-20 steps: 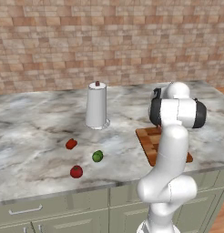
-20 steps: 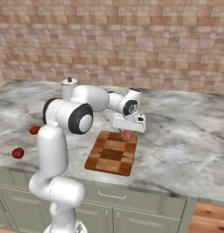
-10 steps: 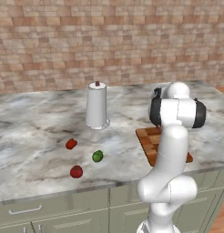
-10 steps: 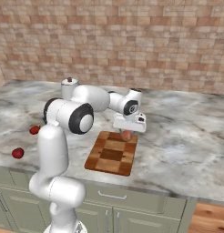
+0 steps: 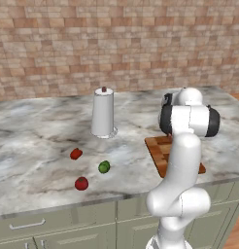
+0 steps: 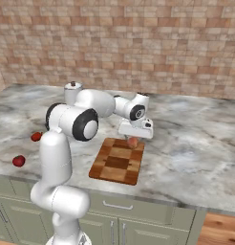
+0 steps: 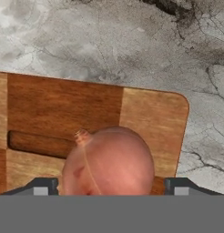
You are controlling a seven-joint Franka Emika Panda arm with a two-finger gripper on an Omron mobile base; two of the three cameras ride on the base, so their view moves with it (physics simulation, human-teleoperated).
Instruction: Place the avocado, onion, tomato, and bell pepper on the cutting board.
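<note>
Cutting board (image 6: 117, 162) sits on the marble counter (image 6: 196, 143). Well left of the board: white paper-towel roll (image 5: 103, 113), bell pepper (image 5: 76, 154), avocado (image 5: 104, 167), tomato (image 5: 81, 183), all loose on the counter, nothing blocking them. Arm reaches out over the board's far end, gripper (image 6: 133, 139) pointing down. Onion (image 7: 109, 164) sits at the board's far corner between the fingers (image 7: 43, 186), which stand wide apart on either side with gaps, not clamping it.

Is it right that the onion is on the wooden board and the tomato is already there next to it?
Not quite. The onion is on the cutting board, but the tomato isn't. The left base view shows it on the counter, near the avocado and bell pepper.
</note>
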